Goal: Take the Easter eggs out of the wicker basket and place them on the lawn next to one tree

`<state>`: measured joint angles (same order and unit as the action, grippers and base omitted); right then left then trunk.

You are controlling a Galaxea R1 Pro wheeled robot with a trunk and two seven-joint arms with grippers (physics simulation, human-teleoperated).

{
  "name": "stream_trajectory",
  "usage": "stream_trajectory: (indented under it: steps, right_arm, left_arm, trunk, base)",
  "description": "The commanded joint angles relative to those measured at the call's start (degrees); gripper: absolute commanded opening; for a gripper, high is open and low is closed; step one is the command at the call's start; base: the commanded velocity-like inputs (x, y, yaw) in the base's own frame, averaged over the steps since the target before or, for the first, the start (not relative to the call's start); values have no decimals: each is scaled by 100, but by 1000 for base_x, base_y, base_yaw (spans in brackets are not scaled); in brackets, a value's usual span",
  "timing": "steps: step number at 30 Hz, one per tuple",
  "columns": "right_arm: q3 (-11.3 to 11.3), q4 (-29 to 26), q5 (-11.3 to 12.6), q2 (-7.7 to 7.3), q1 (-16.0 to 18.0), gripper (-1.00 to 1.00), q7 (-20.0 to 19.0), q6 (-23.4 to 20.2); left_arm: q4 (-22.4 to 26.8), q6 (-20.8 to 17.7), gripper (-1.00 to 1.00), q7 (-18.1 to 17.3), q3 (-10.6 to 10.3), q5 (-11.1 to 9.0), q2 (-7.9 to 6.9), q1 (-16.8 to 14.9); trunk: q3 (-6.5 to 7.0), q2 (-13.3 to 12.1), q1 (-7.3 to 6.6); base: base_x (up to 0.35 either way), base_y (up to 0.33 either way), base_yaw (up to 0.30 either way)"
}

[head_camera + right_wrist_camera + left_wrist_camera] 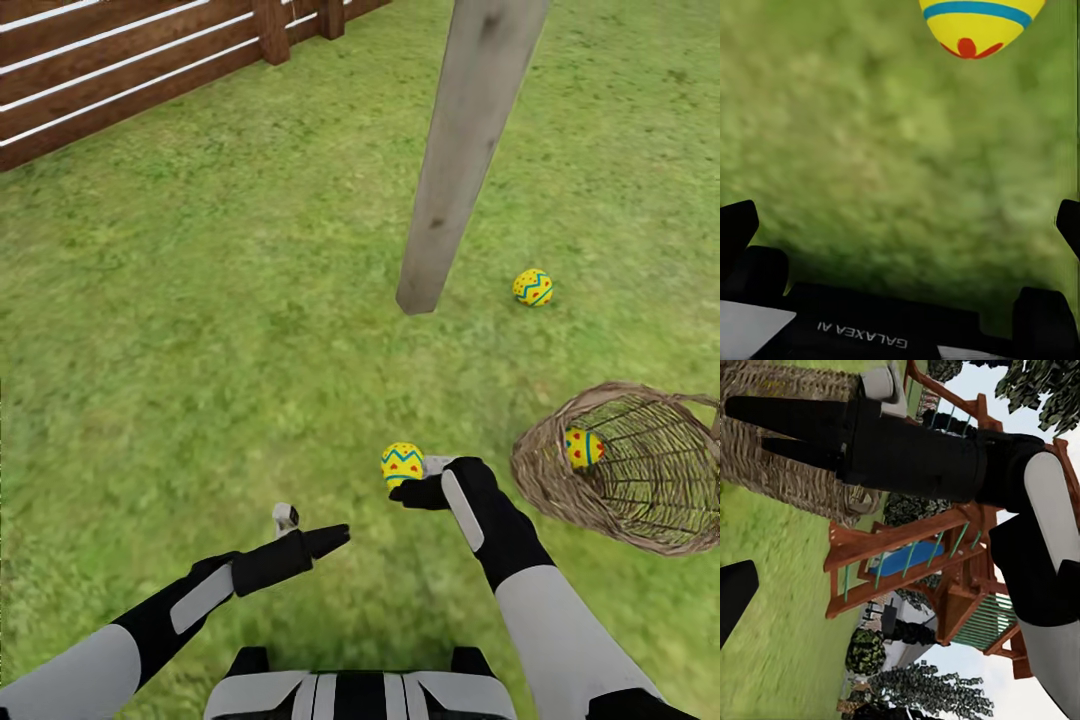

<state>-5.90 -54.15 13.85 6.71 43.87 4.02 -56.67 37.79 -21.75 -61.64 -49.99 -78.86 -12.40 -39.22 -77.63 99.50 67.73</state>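
One yellow Easter egg [533, 287] lies on the lawn [200, 330] just right of the pale tree trunk [450, 190]. A second egg [402, 463] sits right at the tips of my right gripper [408, 485]. In the right wrist view that egg [979, 26] lies beyond the fingers [736, 225], which stand wide apart and open with only grass between them. The wicker basket [640, 500] stands upright at the right, with the third egg [583, 447] inside. My left gripper [320, 538] hovers open and holds nothing, low over the grass left of the right one.
A brown slatted fence [120, 80] runs along the far left. Behind the basket [787, 465], the left wrist view takes in a wooden play structure [937, 555] and dark trees [930, 690]. Open grass stretches to the left and ahead of the trunk.
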Motion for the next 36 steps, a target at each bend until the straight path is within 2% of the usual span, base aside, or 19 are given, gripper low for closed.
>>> stream_trajectory:
  steps: [1,6,11,13,14,16,19,26,28,31,36]
  right_arm:
    - [-5,-6,47,-16,-1,100,40,-22]
    - [0,-4,49,-104,-9,100,28,-28]
    - [0,-8,50,-130,-10,100,28,-28]
    - [1,-8,48,-137,-10,100,28,-27]
    - [-1,-8,48,-141,-10,100,27,-21]
    - [0,0,48,-143,-10,100,28,-15]
    - [1,7,47,-144,-10,100,29,-12]
    - [-2,9,47,-197,-10,100,21,5]
    - [-4,14,47,-203,-10,100,20,8]
    - [-6,15,47,-201,-10,100,20,13]
    - [-7,11,47,-197,-16,100,20,15]
  left_arm:
    - [-5,-79,100,-11,-24,-56,-10,-6]
    - [-24,-280,100,-13,-12,-58,-16,-6]
    - [-29,-288,100,5,-11,-57,-19,-6]
    - [-33,-253,100,19,-4,31,-51,-6]
    - [-34,-236,100,28,5,207,-69,-6]
    - [-34,-238,100,50,44,359,-75,-6]
    - [-33,-284,100,71,127,445,-40,-6]
    - [-172,-230,100,65,236,450,-39,-6]
    - [-402,-228,100,61,385,447,-10,-6]
    - [-488,-254,100,75,505,456,10,-6]
    - [-517,-253,100,68,557,472,20,-6]
  trunk:
    - [16,-40,-23]
    - [106,-241,-133]
    - [217,-441,-242]
    - [268,-521,-286]
    - [294,-561,-308]
    - [346,-642,-352]
    - [424,-762,-418]
    - [605,-1043,-572]
    - [657,-1123,-616]
    - [735,-1243,-682]
    - [865,-1444,-791]
  base:
    - [0,0,0]
    - [0,0,0]
    - [0,0,-74]
    - [0,0,-123]
    - [0,0,-129]
    - [0,0,-130]
    - [0,0,-131]
    - [0,0,-132]
    - [0,0,-132]
    - [0,0,-132]
    - [0,0,-84]
